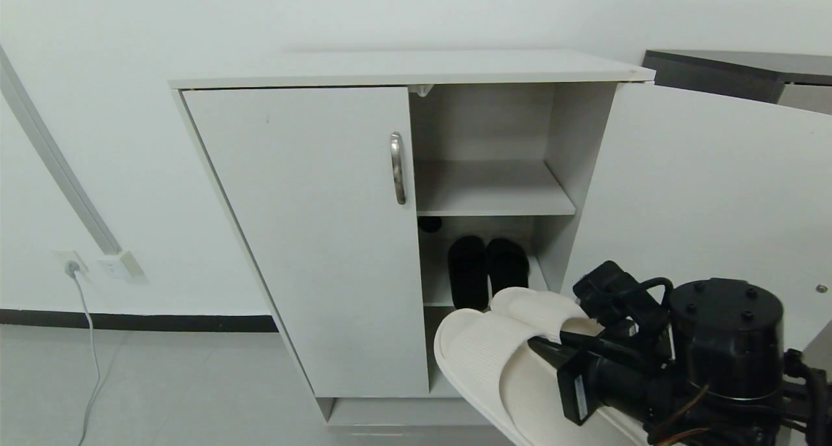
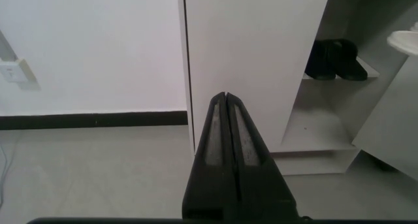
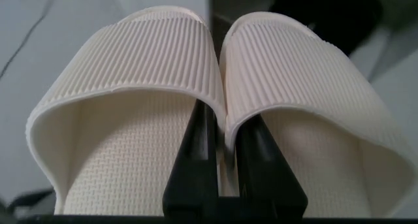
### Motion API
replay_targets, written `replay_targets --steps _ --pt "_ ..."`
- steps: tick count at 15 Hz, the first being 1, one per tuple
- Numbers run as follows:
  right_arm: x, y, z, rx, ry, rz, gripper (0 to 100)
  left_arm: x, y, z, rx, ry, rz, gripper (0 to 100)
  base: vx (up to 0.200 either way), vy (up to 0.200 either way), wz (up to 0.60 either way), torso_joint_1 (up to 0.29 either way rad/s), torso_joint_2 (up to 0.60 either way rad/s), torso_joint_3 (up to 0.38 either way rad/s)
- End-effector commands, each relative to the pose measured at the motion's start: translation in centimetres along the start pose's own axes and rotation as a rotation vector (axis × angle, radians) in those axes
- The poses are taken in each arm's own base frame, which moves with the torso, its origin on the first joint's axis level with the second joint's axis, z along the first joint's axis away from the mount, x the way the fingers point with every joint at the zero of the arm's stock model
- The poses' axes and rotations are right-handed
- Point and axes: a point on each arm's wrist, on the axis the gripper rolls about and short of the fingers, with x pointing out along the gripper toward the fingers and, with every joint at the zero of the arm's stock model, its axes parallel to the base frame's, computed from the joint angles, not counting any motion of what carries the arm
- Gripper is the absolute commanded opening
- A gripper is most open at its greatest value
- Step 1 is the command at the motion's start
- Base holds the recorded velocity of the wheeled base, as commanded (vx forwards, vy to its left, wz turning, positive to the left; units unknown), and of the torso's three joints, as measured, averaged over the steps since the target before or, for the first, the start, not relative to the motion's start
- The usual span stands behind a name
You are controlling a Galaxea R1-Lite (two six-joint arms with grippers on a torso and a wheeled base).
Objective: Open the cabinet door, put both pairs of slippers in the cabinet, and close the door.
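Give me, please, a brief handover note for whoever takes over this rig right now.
Left claw: shut, empty, facing the closed left door.
Right claw: shut on the white slippers, held in front of the cabinet.
Done: right door open; black slippers on the lower shelf.
Left: place the white pair inside, close the door.
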Motion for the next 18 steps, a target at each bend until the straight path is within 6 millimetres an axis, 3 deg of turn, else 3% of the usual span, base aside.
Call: replay_targets --steps 1,4,7,11,15,18 --pt "2.8 3.0 -0.4 0.066 0.018 -0.063 0 0.0 0.0 0.0 0.0 0.0 -0.001 0 0.0 0.0 0.0 0.0 0.0 0.0" --pt "6.9 4.6 -1.0 0.114 0.003 -0.286 0 0.0 0.0 0.0 0.0 0.0 -0.001 0 0.0 0.0 0.0 0.0 0.0 0.0" --pt "9.2 3.8 0.6 0.156 -0.016 -0.433 0 0.0 0.0 0.0 0.0 0.0 -0.001 0 0.0 0.0 0.0 0.0 0.0 0.0" --pt "9.8 3.9 3.5 0.183 -0.084 -0.542 0 0.0 0.0 0.0 0.0 0.0 0.0 0 0.0 0.0 0.0 0.0 0.0 0.0" --pt "8.9 3.1 7.6 0.164 -0.172 -0.55 0 0.0 0.0 0.0 -0.001 0.0 0.0 0 0.0 0.0 0.0 0.0 0.0 0.0" --pt "8.2 3.1 9.3 0.146 -0.208 -0.542 0 0.0 0.0 0.0 -0.003 0.001 0.002 0 0.0 0.0 0.0 0.0 0.0 0.0"
